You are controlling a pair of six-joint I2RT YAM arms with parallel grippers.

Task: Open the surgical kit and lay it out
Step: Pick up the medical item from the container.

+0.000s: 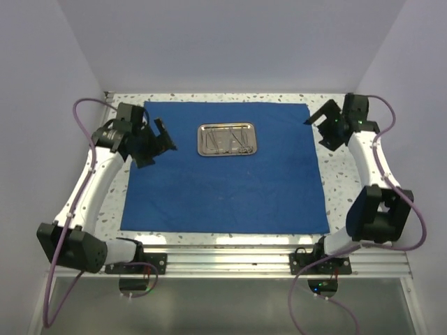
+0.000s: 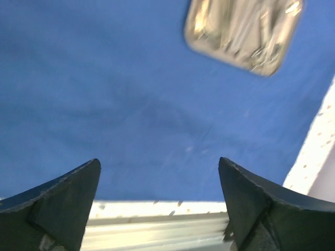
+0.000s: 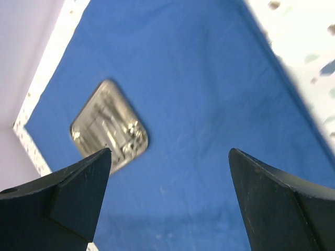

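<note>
The surgical kit's royal-blue cloth (image 1: 223, 181) lies spread flat across the table. Its shiny steel tray (image 1: 227, 139) with thin silver instruments rests on the far middle of the cloth. The same tray (image 2: 243, 29) shows blurred at the top of the left wrist view, and as a small tray (image 3: 109, 125) at the left of the right wrist view. My left gripper (image 1: 155, 146) hovers open over the cloth's far left edge, holding nothing. My right gripper (image 1: 318, 117) hangs open above the cloth's far right corner, also empty.
A speckled white tabletop (image 1: 342, 174) borders the cloth on all sides. An aluminium rail (image 1: 230, 259) runs along the near edge by the arm bases. Pale walls close in on the left, right and back.
</note>
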